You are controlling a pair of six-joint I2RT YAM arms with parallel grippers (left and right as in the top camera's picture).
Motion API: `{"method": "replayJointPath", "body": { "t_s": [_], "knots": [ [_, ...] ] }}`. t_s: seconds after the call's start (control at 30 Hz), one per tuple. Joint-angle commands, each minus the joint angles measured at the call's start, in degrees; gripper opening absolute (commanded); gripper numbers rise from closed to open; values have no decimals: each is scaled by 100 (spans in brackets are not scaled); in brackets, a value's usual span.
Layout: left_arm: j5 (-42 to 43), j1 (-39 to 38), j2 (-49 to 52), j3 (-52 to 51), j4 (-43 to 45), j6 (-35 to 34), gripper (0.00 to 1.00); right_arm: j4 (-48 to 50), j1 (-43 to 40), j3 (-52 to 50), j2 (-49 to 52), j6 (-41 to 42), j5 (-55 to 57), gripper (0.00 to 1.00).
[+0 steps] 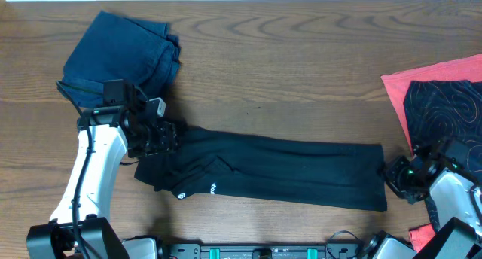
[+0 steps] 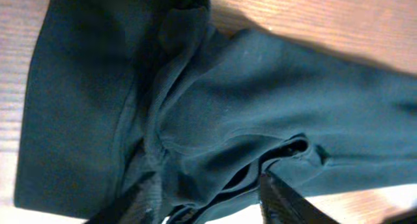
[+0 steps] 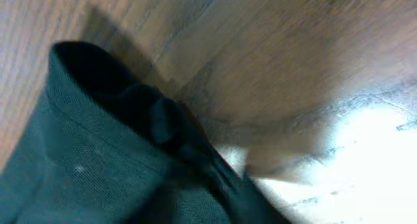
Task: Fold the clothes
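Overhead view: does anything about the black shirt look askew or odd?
Yes. The long black folded T-shirt lies slightly slanted on the brown wooden table. Its left end, by the left end effector, is bunched and creased rather than flat. No damage shows.

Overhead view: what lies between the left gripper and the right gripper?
The black T-shirt lies stretched on the table between left gripper and right gripper, in the overhead view.

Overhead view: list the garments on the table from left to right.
folded blue garment → black T-shirt, spread lengthwise → red cloth, with a patterned black garment lying on it at the right edge
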Motion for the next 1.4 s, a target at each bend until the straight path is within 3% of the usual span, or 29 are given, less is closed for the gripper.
{"method": "replayJointPath", "body": {
  "t_s": [0.0,0.23,0.4,0.5,0.67,0.8,1.1,1.23,1.33,1.37],
  "knots": [
    [262,7,-11,63,4,94,34,55,-55,151,-227,-42,-177,9],
    [262,-157,-11,52,-24,103,15,-382,-85,431,-824,221,-903,3],
    [236,-614,2,-175,201,103,13,-743,74,317,-719,282,-804,2],
    [232,-868,39,-501,667,101,14,-669,184,94,-551,785,-262,1],
    [-122,-988,293,-1167,1419,-297,6,-186,221,-247,-140,1067,-289,1],
    [-136,-988,610,-1646,2087,-424,6,348,264,-424,299,1237,-203,1],
    [-105,-988,1261,-1775,4015,-601,6,1875,264,-448,1008,2503,299,1],
    [-107,-988,1272,-1749,4542,-907,6,2514,282,-448,1034,2317,-348,2],
    [-107,-984,1268,-1615,4437,-1008,7,2736,238,-348,970,1309,-1445,15],
    [-107,-981,1266,-1554,4330,-1025,12,2664,212,-284,925,1102,-1637,19]
  ]
}}
